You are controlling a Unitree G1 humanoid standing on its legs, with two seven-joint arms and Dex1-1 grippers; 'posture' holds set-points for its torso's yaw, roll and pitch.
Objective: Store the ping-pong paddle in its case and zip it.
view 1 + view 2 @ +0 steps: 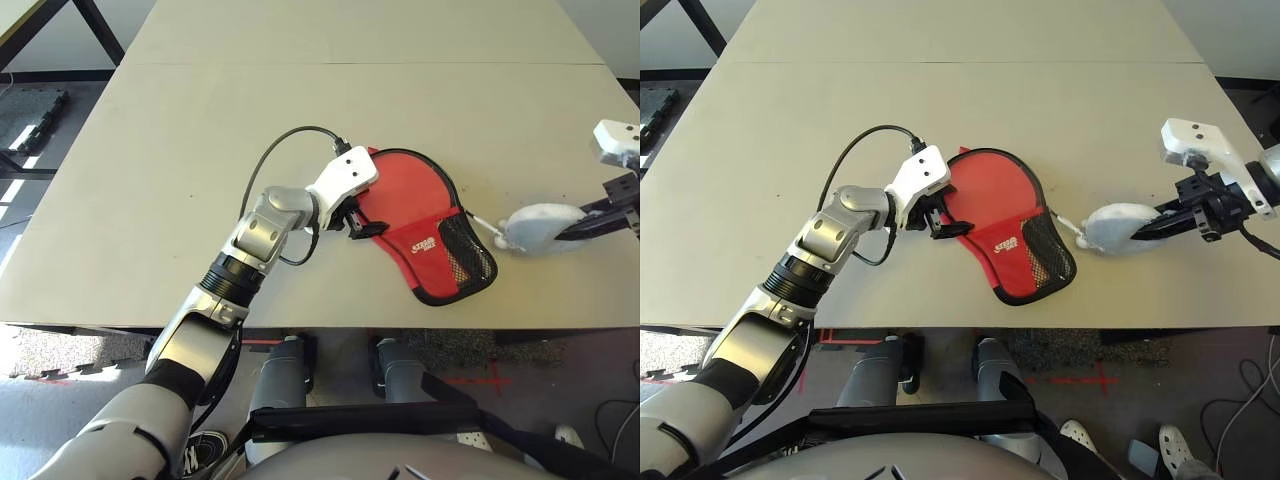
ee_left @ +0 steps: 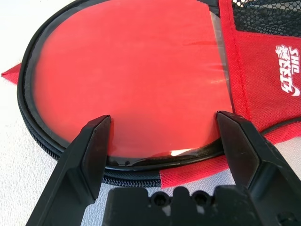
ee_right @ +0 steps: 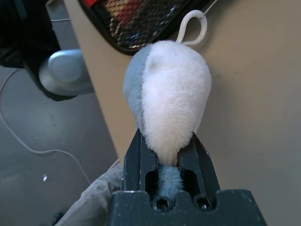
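Zipping is what I am judging comes next: paddle [image 2: 131,80] lying inside the case [image 1: 440,245] near the table's [image 1: 150,180] front edge, my left gripper [image 2: 162,141] spread open at its rim, my right gripper [image 3: 164,157] clamping the plush zipper pull [image 3: 169,99], needing steady tension.

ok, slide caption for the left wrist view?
Open left fingers straddle the edge of the case, the ping-pong paddle inside.

paddle handle [image 1: 440,245] hidden (inside case [image 1: 400,205])

Pale table [image 1: 200,150]; red case [image 1: 420,225] lying flat near front edge, plush lump [image 1: 540,228] beside it.
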